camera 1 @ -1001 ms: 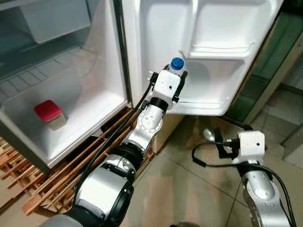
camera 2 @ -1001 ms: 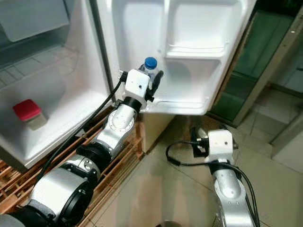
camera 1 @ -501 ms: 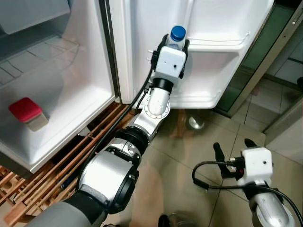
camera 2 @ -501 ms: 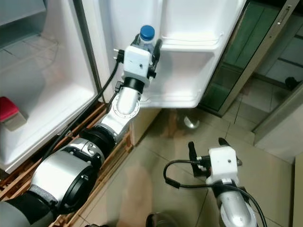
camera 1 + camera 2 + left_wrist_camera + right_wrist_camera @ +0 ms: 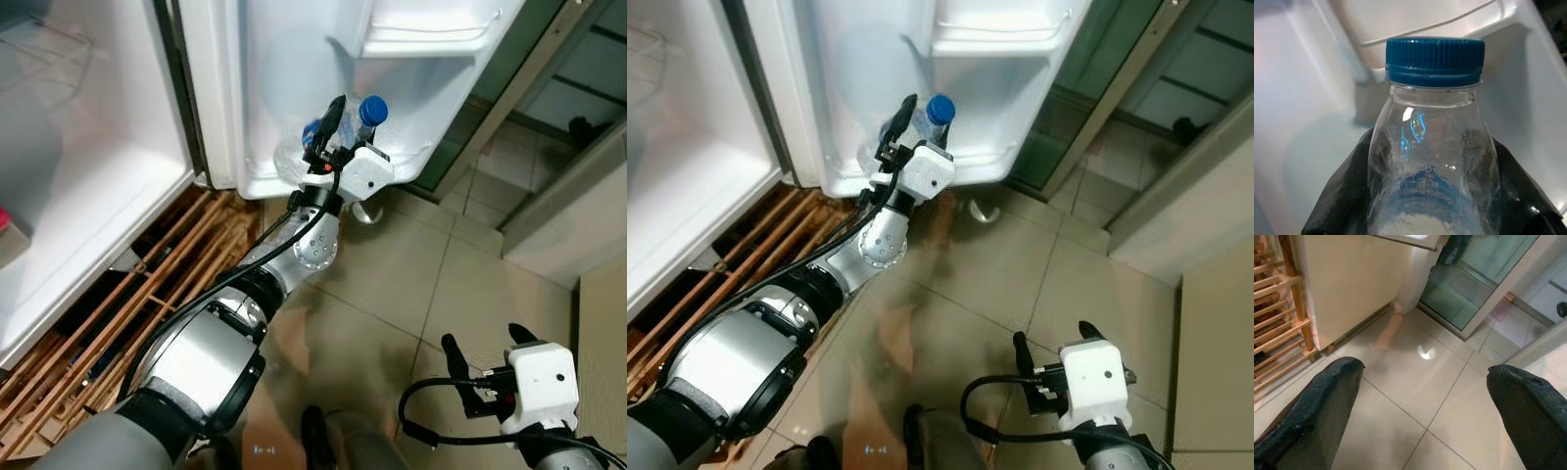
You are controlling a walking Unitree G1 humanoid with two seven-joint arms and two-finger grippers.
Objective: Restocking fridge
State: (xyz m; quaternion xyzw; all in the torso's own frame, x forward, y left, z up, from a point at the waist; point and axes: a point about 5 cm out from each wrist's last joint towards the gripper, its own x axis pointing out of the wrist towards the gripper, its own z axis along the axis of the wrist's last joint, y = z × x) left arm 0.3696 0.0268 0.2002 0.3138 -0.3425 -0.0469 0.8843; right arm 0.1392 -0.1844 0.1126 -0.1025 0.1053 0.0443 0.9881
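At the open fridge door (image 5: pixel 294 88) we hold our left hand (image 5: pixel 345 119) clamped on the bottle (image 5: pixel 1433 147) just by the lowest door shelf (image 5: pixel 284 181), right hand (image 5: pixel 482 354) spread idle over the floor, and a tilted release could topple it.

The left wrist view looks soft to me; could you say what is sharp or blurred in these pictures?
Left wrist view: the bottle and its blue cap are sharp, the fridge door behind is soft. Right wrist view: fingertips blurred, floor tiles sharper with a glare spot.
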